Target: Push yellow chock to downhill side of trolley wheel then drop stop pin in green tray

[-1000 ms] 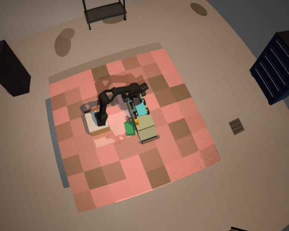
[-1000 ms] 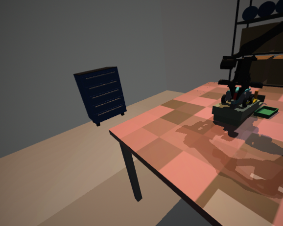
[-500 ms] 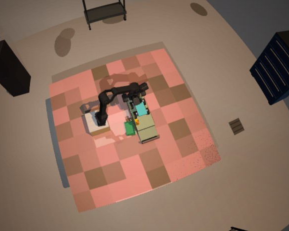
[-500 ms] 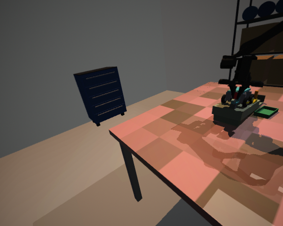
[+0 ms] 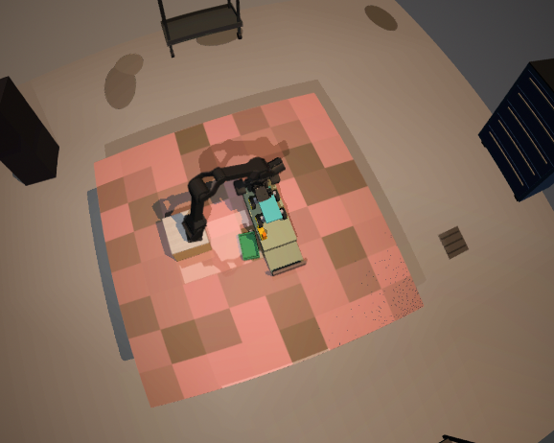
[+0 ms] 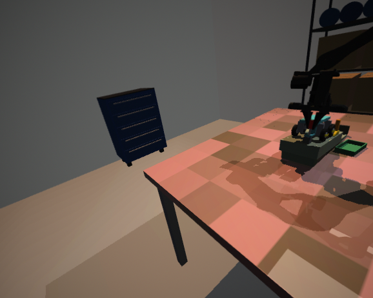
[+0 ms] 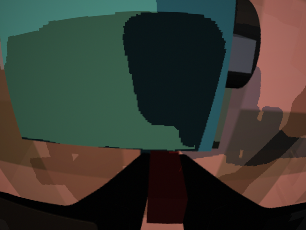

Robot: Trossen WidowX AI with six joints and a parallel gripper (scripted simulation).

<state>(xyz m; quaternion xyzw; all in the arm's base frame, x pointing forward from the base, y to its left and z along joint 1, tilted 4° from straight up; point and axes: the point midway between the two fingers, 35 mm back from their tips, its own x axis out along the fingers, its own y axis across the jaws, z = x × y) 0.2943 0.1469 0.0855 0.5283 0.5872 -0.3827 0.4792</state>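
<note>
Exterior view: plain grey walls (image 6: pixel 117 42), tan floor (image 6: pixel 117 206). Navy drawer cabinet (image 5: pixel 523 139) (image 6: pixel 134 126) on casters: 9 o'clock there, 2 o'clock in top view. Black-framed shelving (image 6: pixel 309 48) at 1–2 o'clock, exterior; brown boxes (image 6: pixel 337 48) on it. Dim light, hard shadows.

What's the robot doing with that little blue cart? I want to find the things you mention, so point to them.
The robot's gripper (image 6: pixel 312 126) (image 7: pixel 162 160) is shut on the red-headed stop pin (image 6: pixel 310 124) (image 7: pixel 166 187) at the uphill end of the trolley (image 5: pixel 270 209) (image 6: pixel 321 119) (image 7: pixel 75 15). The trolley is on the ramp (image 5: pixel 280 233) (image 6: pixel 297 153). The yellow chock (image 5: pixel 263 234) (image 6: pixel 337 126) is at its downhill end. The green tray (image 5: pixel 249 245) (image 6: pixel 351 148) has no pin in it.
</note>
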